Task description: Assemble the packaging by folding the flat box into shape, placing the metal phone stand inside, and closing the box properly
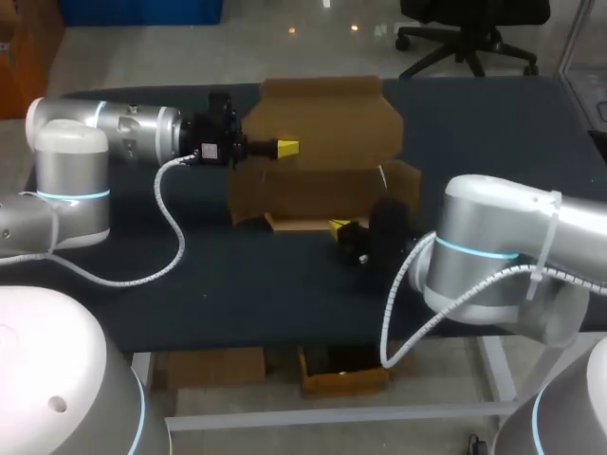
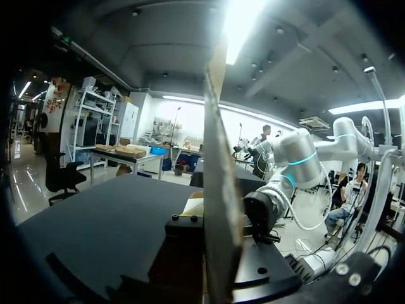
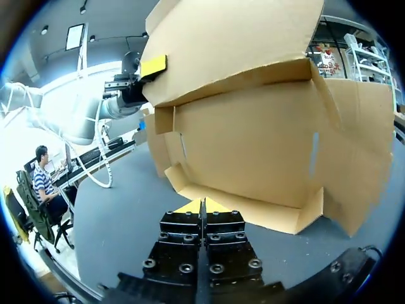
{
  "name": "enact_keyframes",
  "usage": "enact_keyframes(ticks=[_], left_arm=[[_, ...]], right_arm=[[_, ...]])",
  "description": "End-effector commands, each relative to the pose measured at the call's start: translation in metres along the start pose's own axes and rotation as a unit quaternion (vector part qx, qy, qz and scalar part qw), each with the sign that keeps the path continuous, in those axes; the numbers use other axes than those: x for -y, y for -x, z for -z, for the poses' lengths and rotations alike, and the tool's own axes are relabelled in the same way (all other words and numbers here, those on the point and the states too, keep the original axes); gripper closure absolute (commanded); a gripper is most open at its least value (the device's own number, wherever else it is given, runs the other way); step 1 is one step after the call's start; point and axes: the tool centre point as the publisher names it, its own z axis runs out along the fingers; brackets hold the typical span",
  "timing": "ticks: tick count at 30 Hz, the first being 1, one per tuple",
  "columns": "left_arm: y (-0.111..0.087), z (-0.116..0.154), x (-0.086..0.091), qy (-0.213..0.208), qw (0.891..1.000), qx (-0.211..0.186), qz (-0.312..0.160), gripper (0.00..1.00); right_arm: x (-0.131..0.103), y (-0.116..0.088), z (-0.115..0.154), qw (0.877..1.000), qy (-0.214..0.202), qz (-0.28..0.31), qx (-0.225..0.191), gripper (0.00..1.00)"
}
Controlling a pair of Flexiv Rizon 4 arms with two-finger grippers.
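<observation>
Cardboard box [image 1: 322, 161] half-folded: left jaws pinch its lid [image 1: 327, 118], right jaws pressed together at its front wall [image 3: 253, 212]. Next, seemingly, raising the side walls.

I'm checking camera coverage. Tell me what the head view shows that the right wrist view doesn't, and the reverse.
Only the head view: the right arm itself and the far edge of the lid. Only the right wrist view: the man seated at the side. Both: the right gripper with its two fingers pressed together, shut, tips close to the front flap; the box on the table, with the left gripper shut on the raised lid.
</observation>
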Motion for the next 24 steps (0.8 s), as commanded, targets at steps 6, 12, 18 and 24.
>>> enact_keyframes(ticks=[6,12,18,24], left_arm=[[0.0,-0.001,-0.003,0.0,1.0,0.0,0.0,1.0],[0.0,-0.001,-0.003,0.0,1.0,0.0,0.0,1.0],[0.0,-0.001,-0.003,0.0,1.0,0.0,0.0,1.0],[0.0,-0.001,-0.003,0.0,1.0,0.0,0.0,1.0]], right_arm=[[-0.002,0.011,0.061,0.999,-0.014,0.033,-0.021,1.0],[-0.009,0.019,0.086,0.997,-0.017,0.064,-0.032,1.0],[-0.012,0.031,0.106,0.996,-0.019,0.085,-0.032,1.0],[-0.014,0.046,0.122,0.994,-0.026,0.097,-0.041,1.0]])
